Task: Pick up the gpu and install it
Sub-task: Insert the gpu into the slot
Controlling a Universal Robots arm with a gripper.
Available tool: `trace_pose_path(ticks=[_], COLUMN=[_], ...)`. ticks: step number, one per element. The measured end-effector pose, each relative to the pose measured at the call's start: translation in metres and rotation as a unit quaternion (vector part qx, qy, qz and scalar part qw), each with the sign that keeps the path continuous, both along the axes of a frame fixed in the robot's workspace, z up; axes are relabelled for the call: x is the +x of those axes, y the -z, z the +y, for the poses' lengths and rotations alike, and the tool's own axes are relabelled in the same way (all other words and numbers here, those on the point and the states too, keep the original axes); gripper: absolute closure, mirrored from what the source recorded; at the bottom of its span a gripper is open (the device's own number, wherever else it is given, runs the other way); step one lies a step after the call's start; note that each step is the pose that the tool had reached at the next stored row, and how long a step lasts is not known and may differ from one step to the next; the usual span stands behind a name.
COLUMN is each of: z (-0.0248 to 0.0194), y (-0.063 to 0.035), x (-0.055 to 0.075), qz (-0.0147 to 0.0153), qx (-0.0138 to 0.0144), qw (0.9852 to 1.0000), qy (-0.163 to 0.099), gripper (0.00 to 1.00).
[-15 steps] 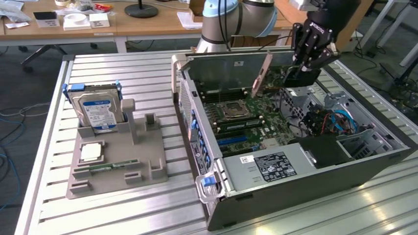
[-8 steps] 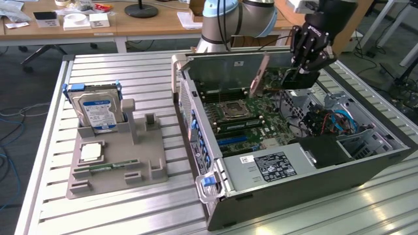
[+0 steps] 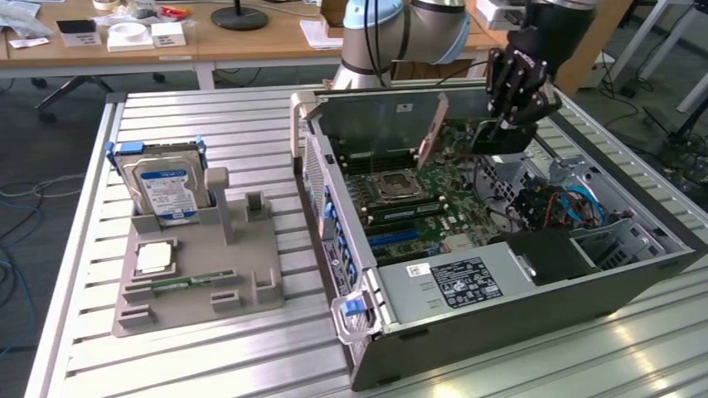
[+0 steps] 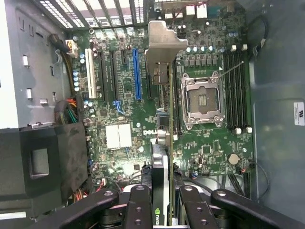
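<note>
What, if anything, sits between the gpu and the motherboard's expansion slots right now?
Nothing visible. The gripper holds the gpu edge-on above the motherboard inside the open computer case. The blue expansion slot and its neighbours are empty and uncovered.

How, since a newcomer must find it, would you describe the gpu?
Start at the open computer case. Over its motherboard hangs the tool, clamping the gpu: a thin dark card on edge with a silver end bracket, unlike the drive standing in the grey tray.
</note>
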State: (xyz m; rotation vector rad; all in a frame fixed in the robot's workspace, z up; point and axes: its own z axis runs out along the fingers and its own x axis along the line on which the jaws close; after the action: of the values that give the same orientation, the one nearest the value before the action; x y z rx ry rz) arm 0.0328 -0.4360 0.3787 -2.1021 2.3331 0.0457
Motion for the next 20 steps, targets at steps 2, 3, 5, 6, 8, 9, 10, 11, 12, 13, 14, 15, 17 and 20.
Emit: trace_pose_path(ticks=[2, 3, 5, 6, 8, 9, 10, 11, 12, 13, 14, 15, 17, 20], z=[0.0, 0.0, 0.0, 0.0, 0.0, 0.0, 0.0, 0.0, 0.0, 0.0, 0.0, 0.0, 0.0, -0.0001], y=[0.0028, 0.0046, 0.0082, 0.01, 0.0137, 0.0152, 0.0163, 0.0168, 0.0168, 0.0168, 0.0168, 0.0168, 0.0174, 0.0198], x=[-0.004, -0.006, -0.01, -0.011, -0.013, -0.014, -0.015, -0.015, -0.015, -0.015, -0.015, -0.015, -0.016, -0.018], qz=[-0.0018, -0.0022, -0.0029, -0.0031, -0.0033, -0.0033, -0.0033, -0.0033, -0.0033, -0.0033, -0.0033, -0.0034, -0.0041, -0.0082], qx=[-0.0001, 0.0, 0.0, 0.0, 0.0, 0.0, 0.0, -0.0001, -0.0001, -0.0001, -0.0001, -0.0001, 0.002, 0.0035], qw=[1.0, 1.0, 1.0, 1.0, 1.0, 1.0, 1.0, 1.0, 1.0, 1.0, 1.0, 1.0, 1.0, 1.0], qy=[0.001, 0.001, 0.002, 0.002, 0.003, 0.003, 0.003, 0.003, 0.003, 0.003, 0.003, 0.003, 0.003, 0.003], gripper=[0.73, 0.73, 0.73, 0.73, 0.73, 0.73, 0.73, 0.73, 0.73, 0.73, 0.73, 0.73, 0.73, 0.73])
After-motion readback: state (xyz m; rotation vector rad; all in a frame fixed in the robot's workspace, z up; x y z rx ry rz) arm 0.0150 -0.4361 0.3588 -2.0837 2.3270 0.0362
